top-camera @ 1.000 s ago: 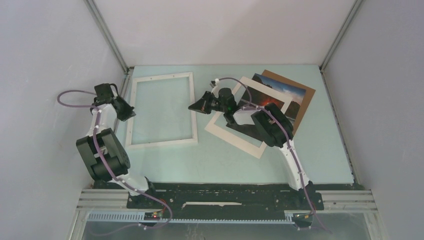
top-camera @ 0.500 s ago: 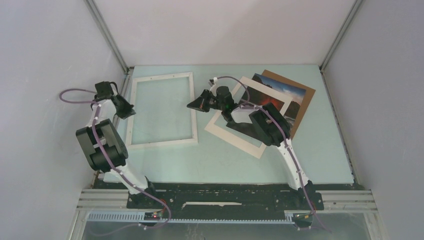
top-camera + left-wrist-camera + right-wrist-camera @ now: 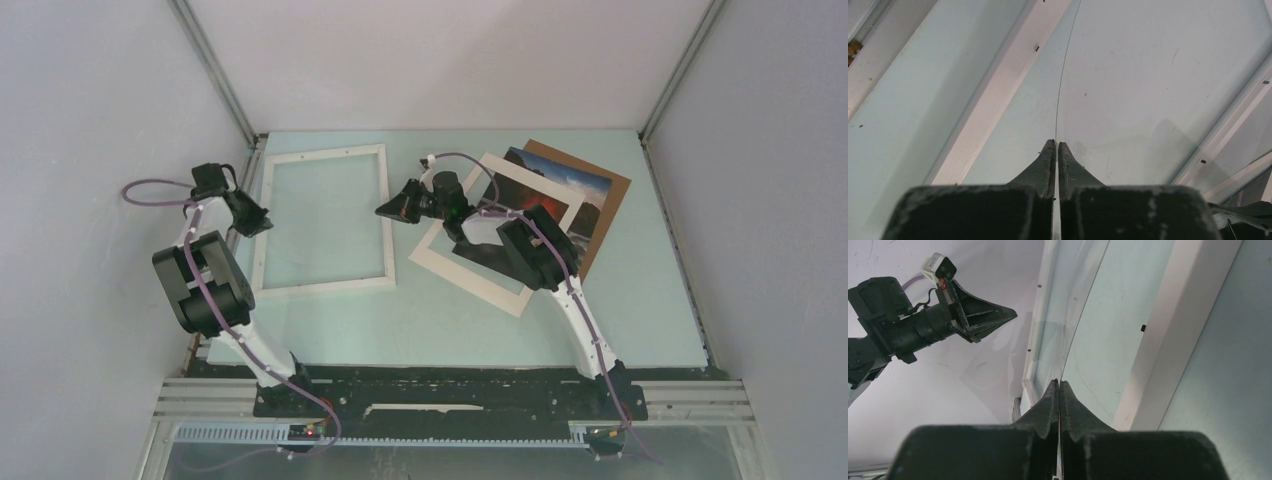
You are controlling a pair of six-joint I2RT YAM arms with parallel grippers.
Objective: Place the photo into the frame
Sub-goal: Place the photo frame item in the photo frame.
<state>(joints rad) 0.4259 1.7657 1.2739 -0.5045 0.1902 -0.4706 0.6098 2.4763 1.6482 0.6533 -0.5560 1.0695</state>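
1. The photo (image 3: 560,185) lies well right of our right gripper (image 3: 385,210), partly under a white mat (image 3: 470,265) on a brown board (image 3: 612,195), not yet in the frame (image 3: 322,155)
2. The frame lies flat between our grippers
3. Our left gripper (image 3: 255,222) and the right one each pinch an edge of a clear pane (image 3: 1148,75) over it, likely freeing the opening

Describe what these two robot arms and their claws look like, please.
The left arm and the right arm look alike: slim white links joined by chunky black joint housings, on black bases. A thin purple cable runs along each arm and loops free near the wrist. The left claw and the right claw are matte black, each with two flat fingers tapering to narrow tips.
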